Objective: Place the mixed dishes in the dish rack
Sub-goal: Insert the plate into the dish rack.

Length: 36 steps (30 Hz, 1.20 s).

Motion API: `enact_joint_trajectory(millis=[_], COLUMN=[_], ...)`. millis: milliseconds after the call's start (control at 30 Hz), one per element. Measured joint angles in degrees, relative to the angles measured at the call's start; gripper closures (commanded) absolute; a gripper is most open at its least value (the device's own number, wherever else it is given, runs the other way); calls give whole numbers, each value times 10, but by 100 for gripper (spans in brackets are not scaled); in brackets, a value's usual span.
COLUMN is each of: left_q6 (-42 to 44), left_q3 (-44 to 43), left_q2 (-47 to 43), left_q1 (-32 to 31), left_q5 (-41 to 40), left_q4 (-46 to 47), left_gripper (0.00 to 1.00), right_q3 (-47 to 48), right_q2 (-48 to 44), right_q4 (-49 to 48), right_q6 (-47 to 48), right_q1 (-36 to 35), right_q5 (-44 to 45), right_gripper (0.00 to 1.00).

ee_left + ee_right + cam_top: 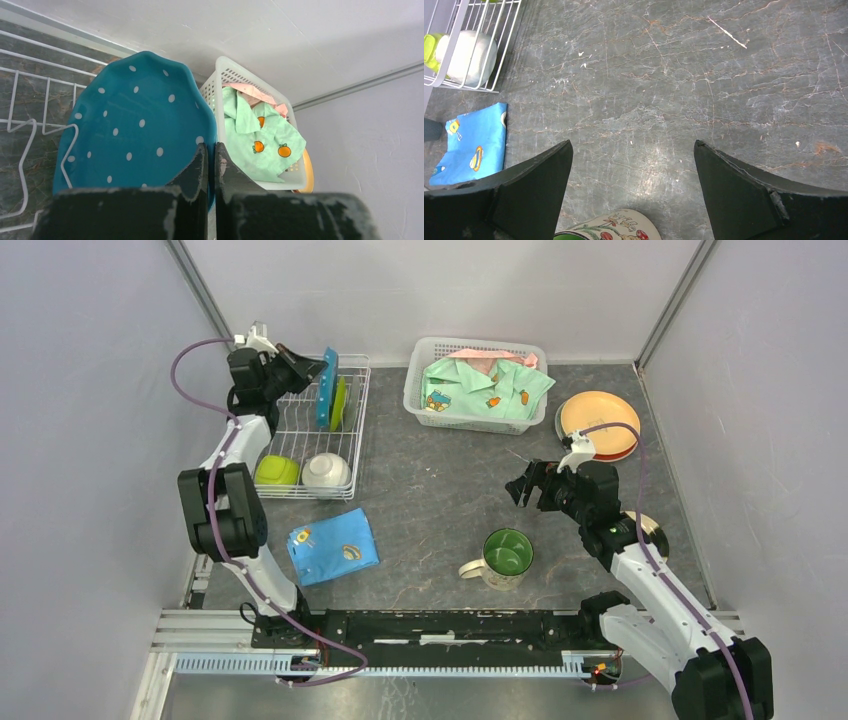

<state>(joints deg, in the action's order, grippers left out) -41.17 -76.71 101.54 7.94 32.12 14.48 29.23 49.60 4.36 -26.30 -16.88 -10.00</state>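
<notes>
The blue dotted scalloped plate (135,125), teal with white dots and a wavy rim, stands on edge at the far end of the dish rack (300,435). The left gripper (211,159) is pinched on its rim, the fingers all but meeting. Just beside it in the rack a lime-green plate (341,403) also stands upright, and at the near end a lime-green bowl (277,471) and a white bowl (326,471) sit side by side. The green-lined beige mug (505,556) stands upright on the table (440,490) near the front. The right gripper (633,145) hovers just beyond it, jaws spread wide and empty. An orange plate (598,415) lies flat at the far right. A folded blue cloth (333,546) lies between rack and mug. The white latticed basket (470,423) at the back holds green clothing (485,388) with orange prints.
</notes>
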Motion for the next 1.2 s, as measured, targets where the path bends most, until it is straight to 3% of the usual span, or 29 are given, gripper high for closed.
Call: enact_joint_trajectory(millis=[200, 433, 667, 967, 1200], left_q6=[1, 0, 3, 35, 82], left_q3=[2, -8, -37, -71, -99], left_q2=[16, 45, 66, 92, 109], left_q1=[-2, -4, -4, -4, -12], left_q5=[-6, -16, -21, -23, -30], left_q4=[32, 57, 45, 30, -20], left_gripper=[98, 90, 80, 76, 68], right_q3=[0, 0, 0, 0, 0], right_q2=[0, 0, -1, -3, -5], right_q4=[0, 0, 1, 1, 1], right_q6=[0, 1, 2, 2, 2], right_q1=[0, -2, -2, -3, -3], right_q5=[0, 1, 2, 2, 2], right_gripper=[2, 2, 2, 2, 2])
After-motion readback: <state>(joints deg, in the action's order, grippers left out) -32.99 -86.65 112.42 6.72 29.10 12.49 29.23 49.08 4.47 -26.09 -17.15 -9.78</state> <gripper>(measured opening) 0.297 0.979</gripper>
